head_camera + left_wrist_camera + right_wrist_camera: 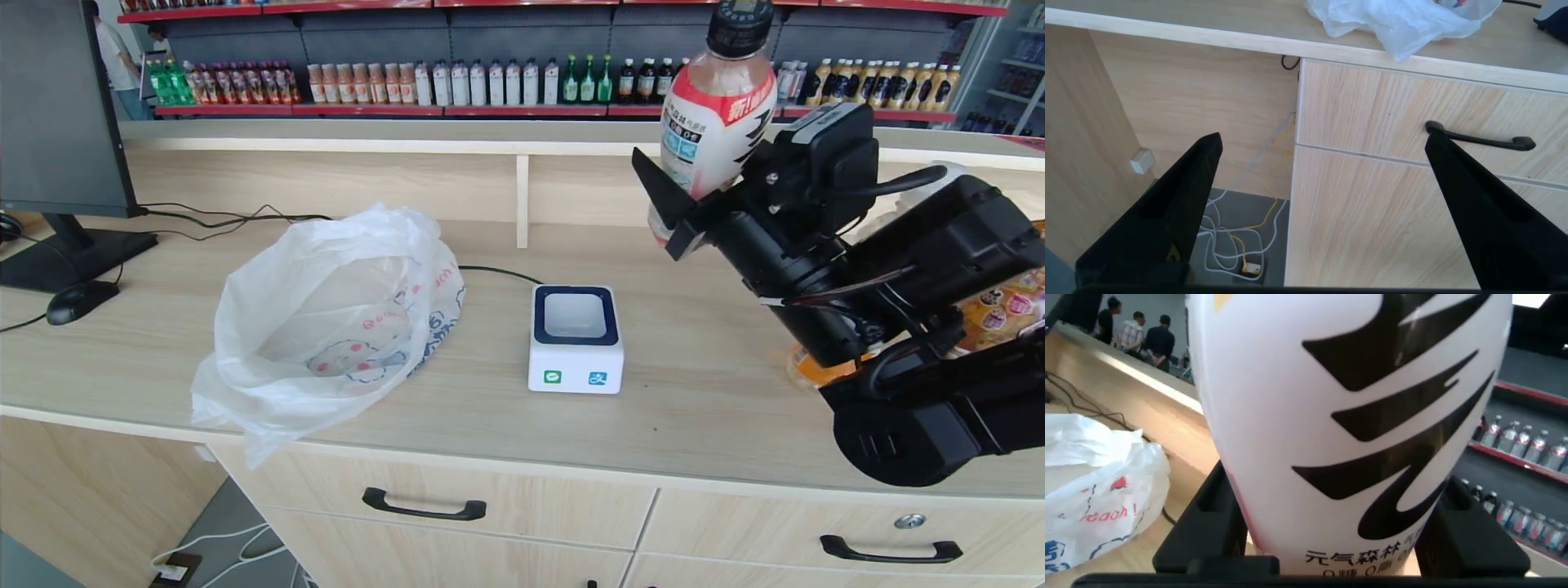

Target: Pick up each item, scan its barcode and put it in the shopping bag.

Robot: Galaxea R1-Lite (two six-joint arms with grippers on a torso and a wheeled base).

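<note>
Right claw (694,196) is clamped on a drink bottle (718,106), gripping its lower body; the bottle is roughly upright, cap up, held above the counter (718,408), off to the right of the scanner (575,339) and a bit behind it. Left claw (1319,139) is spread wide with nothing in it, parked low in front of the drawer (1388,106) below the counter edge. My read: pick is done, scan is not. Next move needs the bottle carried left over the scanner window and tilted so the barcode faces the glass; can't tell where the barcode sits on the label. After that it goes into the shopping bag (326,318), left of the scanner, mouth open. More goods (1008,310) wait under the right arm.
</note>
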